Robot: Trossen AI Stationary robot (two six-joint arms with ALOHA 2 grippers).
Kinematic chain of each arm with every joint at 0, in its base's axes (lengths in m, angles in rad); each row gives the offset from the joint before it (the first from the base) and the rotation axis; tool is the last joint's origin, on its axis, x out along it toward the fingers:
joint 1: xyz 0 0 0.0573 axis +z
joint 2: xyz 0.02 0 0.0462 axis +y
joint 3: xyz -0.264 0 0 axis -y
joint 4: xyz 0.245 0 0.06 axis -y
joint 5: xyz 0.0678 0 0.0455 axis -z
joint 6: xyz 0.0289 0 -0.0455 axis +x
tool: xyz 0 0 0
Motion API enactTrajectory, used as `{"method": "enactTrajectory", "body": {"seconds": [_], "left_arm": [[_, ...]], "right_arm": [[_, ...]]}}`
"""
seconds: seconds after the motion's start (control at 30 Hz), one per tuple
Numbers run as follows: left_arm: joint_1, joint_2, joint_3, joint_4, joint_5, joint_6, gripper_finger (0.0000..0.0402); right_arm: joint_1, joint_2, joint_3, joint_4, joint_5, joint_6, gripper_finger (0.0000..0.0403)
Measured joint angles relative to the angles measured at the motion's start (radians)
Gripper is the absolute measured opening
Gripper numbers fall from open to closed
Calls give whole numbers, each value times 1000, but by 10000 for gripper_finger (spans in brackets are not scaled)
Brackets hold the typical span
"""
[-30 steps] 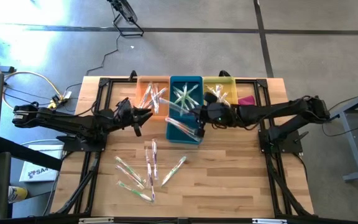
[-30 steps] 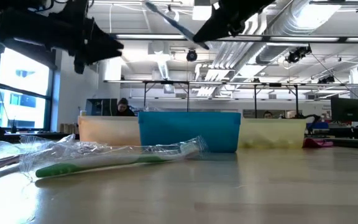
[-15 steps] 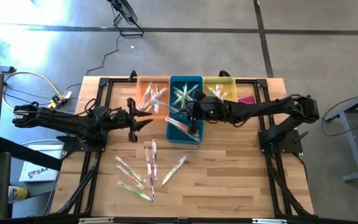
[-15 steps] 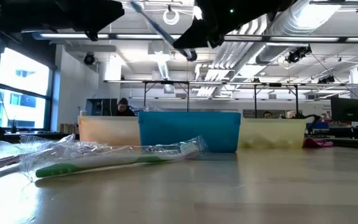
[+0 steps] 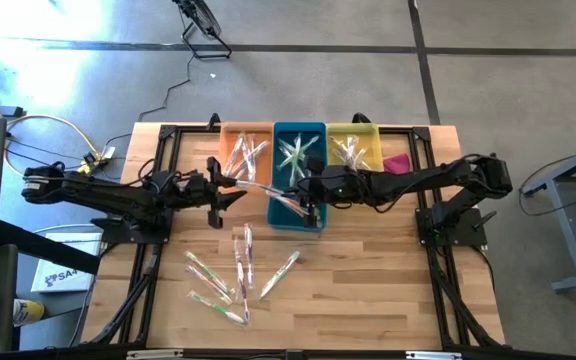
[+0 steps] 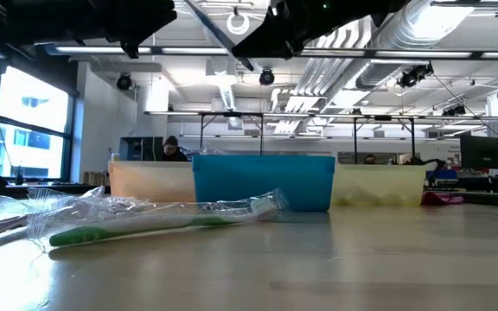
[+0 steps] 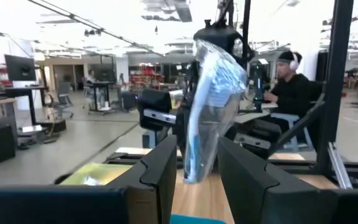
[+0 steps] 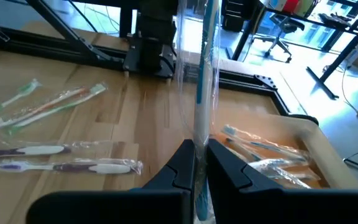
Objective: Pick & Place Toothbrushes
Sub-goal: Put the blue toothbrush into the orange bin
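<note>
Right now only the right gripper holds one clear-wrapped blue-handled toothbrush above the blue plastic bin: the right gripper is clamped on it, and the left gripper's fingers flank it, slightly apart. If both grip it and pull against each other, the slick wrapper could slip and drop outside the bin.

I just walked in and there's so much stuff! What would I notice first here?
Probably the blue toothbrush in a clear wrapper, pinched by the right gripper and held up between both arms, near the left gripper. Next, three bright bins at the table's back: orange, blue and yellow, with toothbrushes inside. More wrapped toothbrushes lie scattered on the wooden table.
</note>
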Motion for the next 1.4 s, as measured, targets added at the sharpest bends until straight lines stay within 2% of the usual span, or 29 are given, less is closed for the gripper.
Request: {"method": "enactTrajectory", "body": {"seconds": [0.43, 0.57, 0.73, 1.1, 1.4], "left_arm": [[0, 163, 0, 239, 22, -4, 113], [0, 166, 0, 248, 28, -5, 113], [0, 166, 0, 257, 95, -7, 113], [0, 170, 0, 259, 99, -32, 113], [0, 285, 95, 246, 99, -43, 113]], "right_arm": [[0, 0, 0, -19, -9, 0, 14], [0, 0, 0, -27, -9, 0, 14], [0, 0, 0, -40, -13, -1, 14], [0, 0, 0, -41, -12, 5, 14], [0, 0, 0, -50, -5, 6, 14]]}}
